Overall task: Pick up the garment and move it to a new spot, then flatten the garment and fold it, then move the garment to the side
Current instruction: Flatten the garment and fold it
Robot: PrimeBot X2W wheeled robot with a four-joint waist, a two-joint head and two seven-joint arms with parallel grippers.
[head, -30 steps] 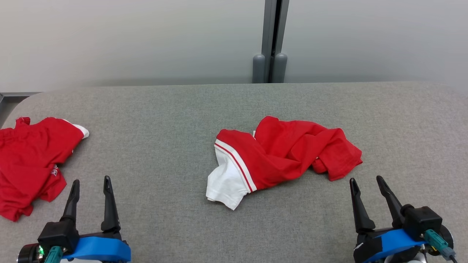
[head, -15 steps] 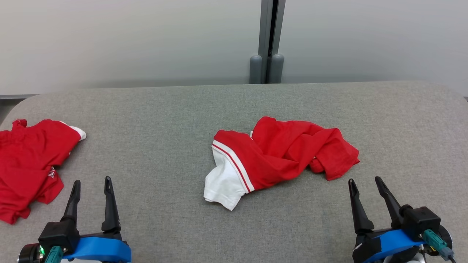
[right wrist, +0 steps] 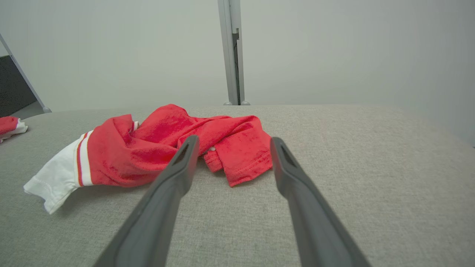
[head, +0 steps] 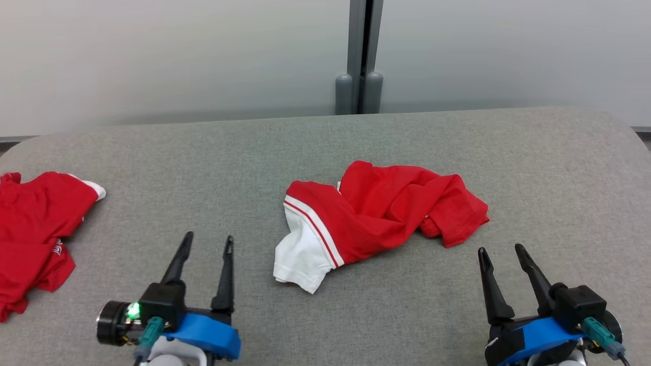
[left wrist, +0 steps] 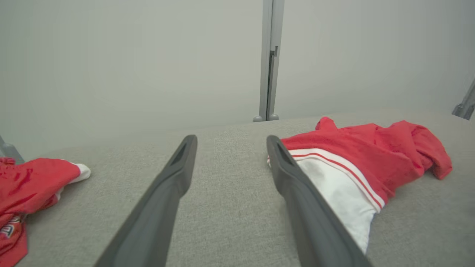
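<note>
A crumpled red garment [head: 391, 211] with a white, red-striped sleeve lies in the middle of the grey table [head: 203, 162]. My left gripper [head: 209, 237] is open and empty, low over the table just left of the white sleeve. The left wrist view has the garment [left wrist: 371, 155] to the right of the open left gripper [left wrist: 231, 139]. My right gripper [head: 499, 248] is open and empty near the front right, a little short of the garment's right end. In the right wrist view the garment [right wrist: 156, 148] lies ahead and to the left of the right gripper [right wrist: 234, 139].
A second red garment [head: 30, 234] lies at the table's left edge, also seen as a red garment [left wrist: 29, 181] in the left wrist view. A pale wall with a grey post [head: 358, 51] stands behind the table. The table's rounded right corner is at the far back right.
My left gripper has moved right and forward toward the white sleeve. The head camera has turned a little, shifting the whole picture left. The right gripper has kept its place.
</note>
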